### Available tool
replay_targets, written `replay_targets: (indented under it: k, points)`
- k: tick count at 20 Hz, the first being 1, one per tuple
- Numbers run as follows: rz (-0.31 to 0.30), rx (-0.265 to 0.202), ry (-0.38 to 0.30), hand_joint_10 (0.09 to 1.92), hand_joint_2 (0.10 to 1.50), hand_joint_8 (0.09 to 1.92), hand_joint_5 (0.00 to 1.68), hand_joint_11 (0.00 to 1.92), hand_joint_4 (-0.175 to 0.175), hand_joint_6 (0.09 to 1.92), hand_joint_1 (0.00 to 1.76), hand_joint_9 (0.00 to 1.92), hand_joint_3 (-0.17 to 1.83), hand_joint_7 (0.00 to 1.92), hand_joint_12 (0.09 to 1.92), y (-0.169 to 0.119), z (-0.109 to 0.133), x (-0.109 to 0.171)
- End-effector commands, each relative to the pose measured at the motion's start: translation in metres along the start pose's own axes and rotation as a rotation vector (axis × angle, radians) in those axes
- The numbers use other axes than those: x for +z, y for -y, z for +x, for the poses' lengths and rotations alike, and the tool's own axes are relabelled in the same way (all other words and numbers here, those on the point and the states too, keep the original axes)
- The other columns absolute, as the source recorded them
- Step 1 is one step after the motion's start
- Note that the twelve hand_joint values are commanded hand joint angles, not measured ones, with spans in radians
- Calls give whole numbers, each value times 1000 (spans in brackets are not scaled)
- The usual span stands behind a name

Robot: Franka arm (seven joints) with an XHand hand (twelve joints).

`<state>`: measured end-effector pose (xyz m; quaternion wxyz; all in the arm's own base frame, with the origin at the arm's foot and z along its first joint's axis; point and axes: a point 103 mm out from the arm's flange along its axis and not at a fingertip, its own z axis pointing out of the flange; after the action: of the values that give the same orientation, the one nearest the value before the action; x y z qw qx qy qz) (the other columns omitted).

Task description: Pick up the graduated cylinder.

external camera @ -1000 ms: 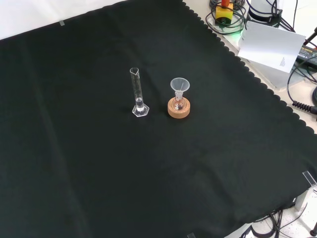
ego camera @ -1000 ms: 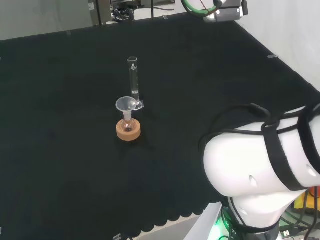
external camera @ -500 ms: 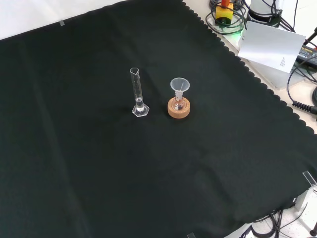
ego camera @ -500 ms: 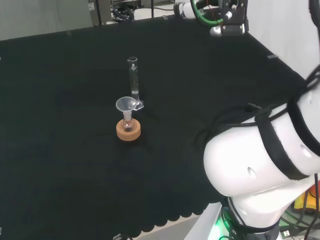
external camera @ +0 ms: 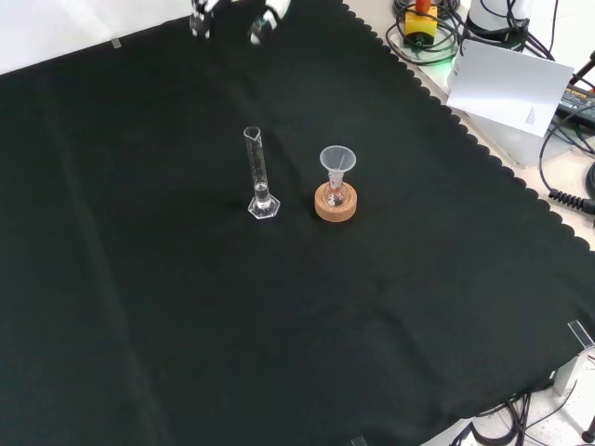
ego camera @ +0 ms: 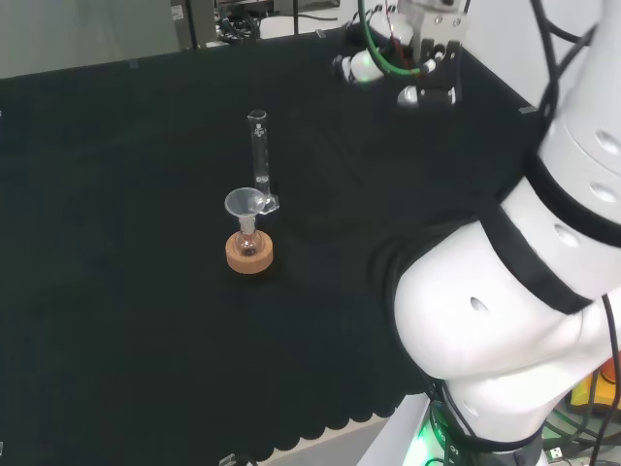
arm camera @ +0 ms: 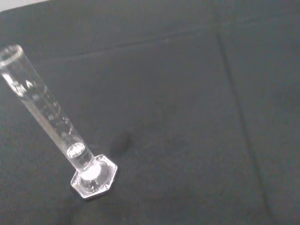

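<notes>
High over the tabletop (external camera: 139, 279), the hand (ego camera: 408, 68) holds nothing; its fingers are spread wide. Well apart, the graduated cylinder (external camera: 258, 175) stands upright just beside a funnel-topped flask (external camera: 337, 181) on its cork ring (external camera: 336, 205).

Counter (ego camera: 116, 320) under black cloth, carrying one clear graduated cylinder (ego camera: 258, 155), upright on its base, and just in front of it a small flask (ego camera: 248, 240) with a clear funnel (ego camera: 245, 204) in its neck, seated in a cork ring stand (ego camera: 249, 254). Robot hand (ego camera: 408, 63), black and white, above the cloth to the cylinder's right and well apart from it. Large white arm links (ego camera: 514, 291) at the view's right.
</notes>
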<state>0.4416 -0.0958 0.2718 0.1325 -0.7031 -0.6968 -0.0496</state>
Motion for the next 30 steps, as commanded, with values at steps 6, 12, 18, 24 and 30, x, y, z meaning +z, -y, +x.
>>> replay_targets:
  k: [6, 12, 18, 24, 30]
  points:
    - [4, -104, -61, 579, 893, 672, 424, 350, -58, 87, 703, 628, 384, 294, 1331, -33, 11, 53]
    - [38, -133, -63, 565, 802, 676, 449, 378, -63, 87, 792, 655, 482, 326, 1323, -35, 20, 74]
    - [66, -132, -72, 561, 777, 679, 479, 386, -67, 87, 811, 660, 517, 347, 1320, -36, 23, 88]
    - [54, -128, -112, 551, 753, 675, 487, 391, -68, 87, 823, 648, 559, 353, 1318, -35, 20, 98]
    - [56, -187, -164, 558, 677, 677, 492, 394, -69, 87, 875, 658, 603, 381, 1315, -33, 22, 111]
